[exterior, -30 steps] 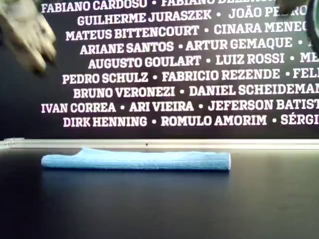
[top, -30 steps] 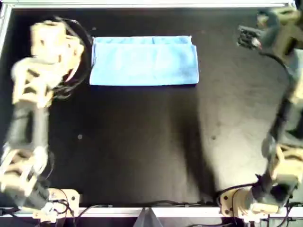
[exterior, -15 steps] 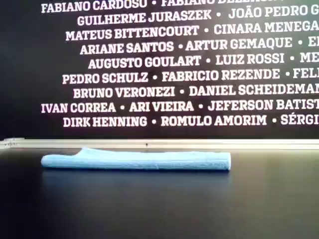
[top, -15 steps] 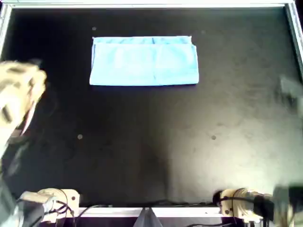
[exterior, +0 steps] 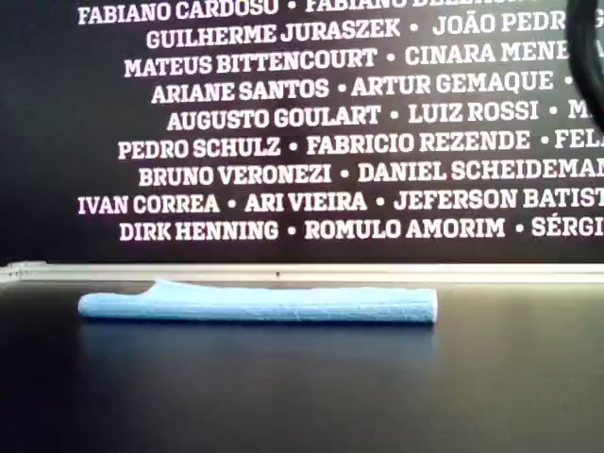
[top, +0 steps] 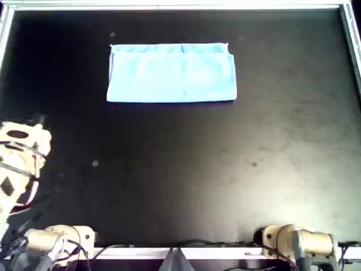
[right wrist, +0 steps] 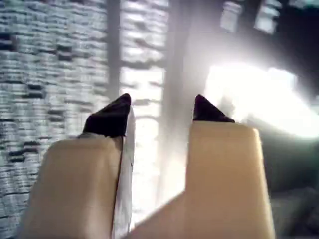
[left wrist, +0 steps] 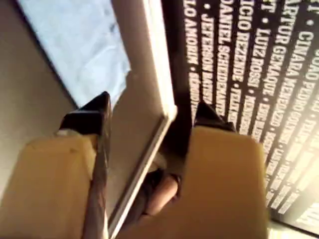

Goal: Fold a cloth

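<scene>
The light sky-blue cloth (top: 172, 73) lies flat as a folded rectangle at the far middle of the black table. In the exterior view it (exterior: 264, 304) is a low flat strip. My first gripper (left wrist: 152, 112) is open and empty, raised, with the cloth (left wrist: 79, 45) well beyond its tips. My second gripper (right wrist: 162, 107) is open and empty, facing a blurred bright background with no cloth in sight. A tan arm part (top: 17, 158) shows at the overhead view's left edge, far from the cloth.
The black table (top: 180, 169) has a metal rim (top: 180, 5) along its far side. Two arm bases (top: 56, 240) (top: 299, 243) stand at the near edge. A dark wall with white names (exterior: 321, 123) rises behind the table.
Both arms have drawn back from beside the cloth toward the near edge and largely left the overhead and exterior views. The cloth has not moved.
</scene>
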